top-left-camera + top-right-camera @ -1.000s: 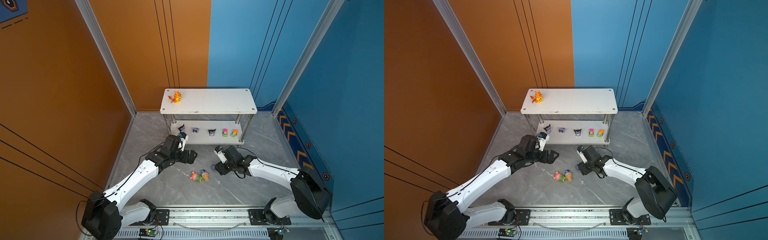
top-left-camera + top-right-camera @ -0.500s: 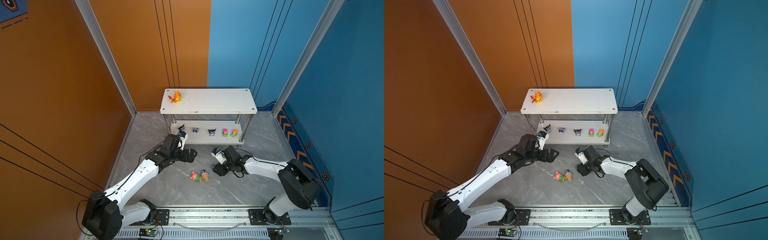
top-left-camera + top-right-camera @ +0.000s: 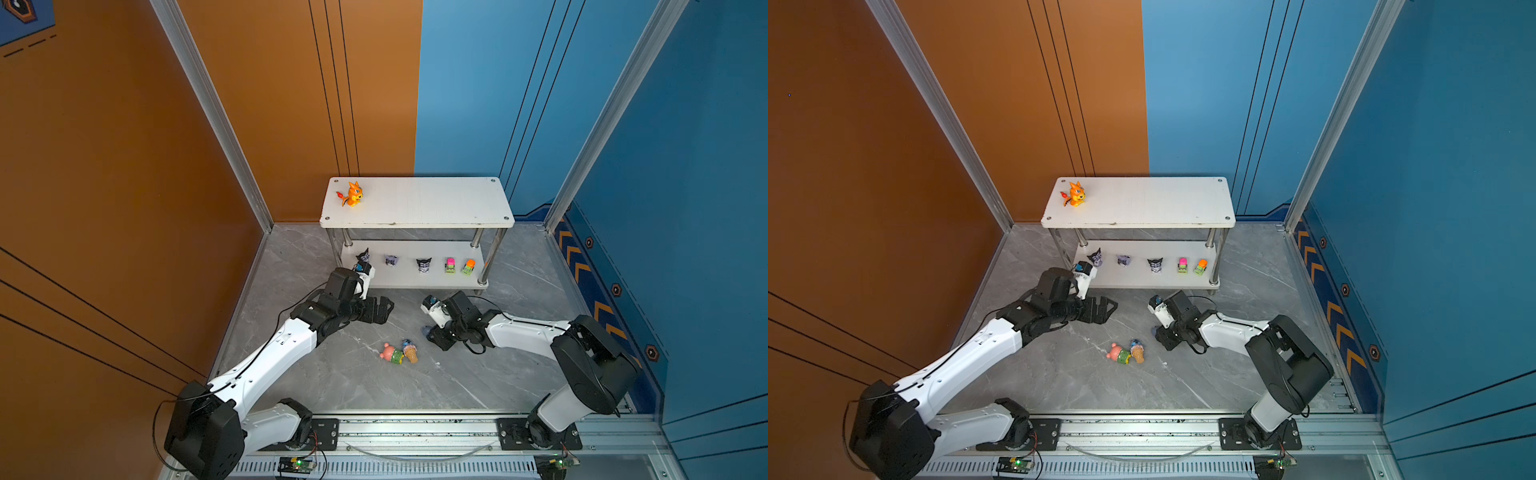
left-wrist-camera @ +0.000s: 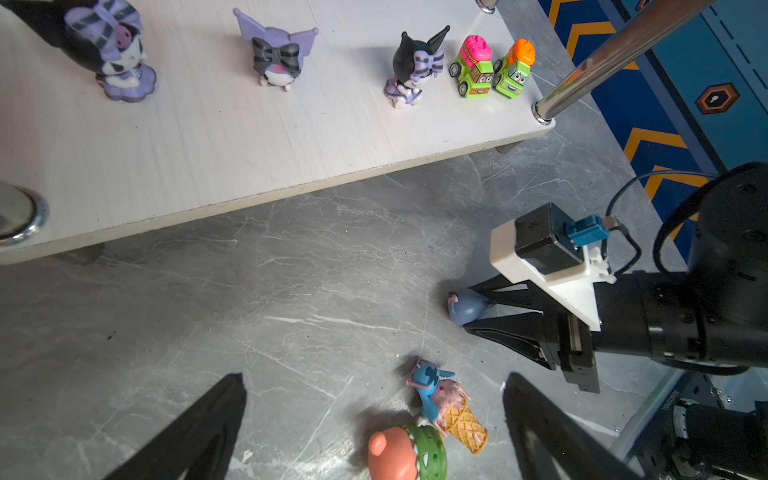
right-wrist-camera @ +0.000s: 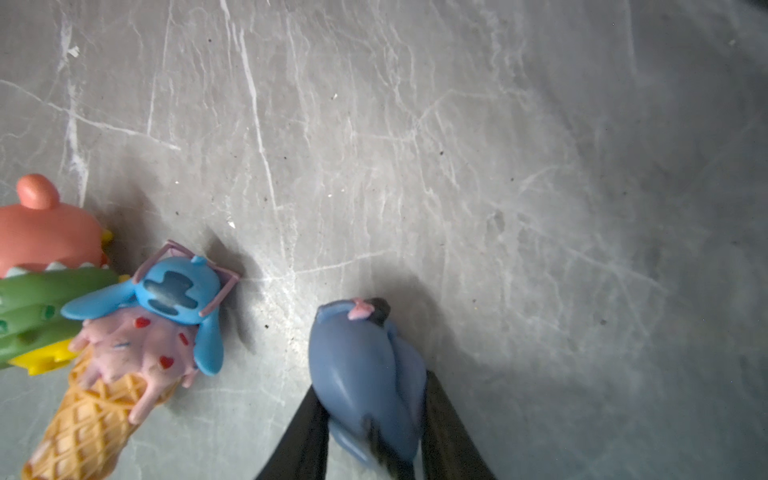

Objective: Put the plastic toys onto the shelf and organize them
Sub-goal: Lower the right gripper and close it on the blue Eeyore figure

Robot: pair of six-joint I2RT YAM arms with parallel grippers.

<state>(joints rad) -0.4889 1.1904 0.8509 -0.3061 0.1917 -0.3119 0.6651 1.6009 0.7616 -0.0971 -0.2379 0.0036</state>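
The white two-tier shelf (image 3: pixel 415 203) stands at the back, with the orange dragon (image 3: pixel 352 194) on its top board. Three black-purple imps (image 4: pixel 276 56) and the pink car (image 4: pixel 473 66) and orange car (image 4: pixel 515 68) line the lower board. On the grey floor my right gripper (image 5: pixel 372 395) is shut on the grey-blue donkey (image 5: pixel 365 374), which lies low against the floor (image 3: pixel 426 331). Beside it lie the pink bear (image 3: pixel 390 353) and the blue creature on its cone (image 3: pixel 409 349). My left gripper (image 4: pixel 374 386) hovers open near them, holding nothing.
Chrome legs (image 4: pixel 598 62) stand at the shelf's corners. Orange and blue walls close in the floor on three sides. A metal rail (image 3: pixel 415 432) carrying both arm bases runs along the front edge.
My right gripper's jaws have closed onto the donkey, and the right arm's elbow has swung back. The left arm has stayed put.
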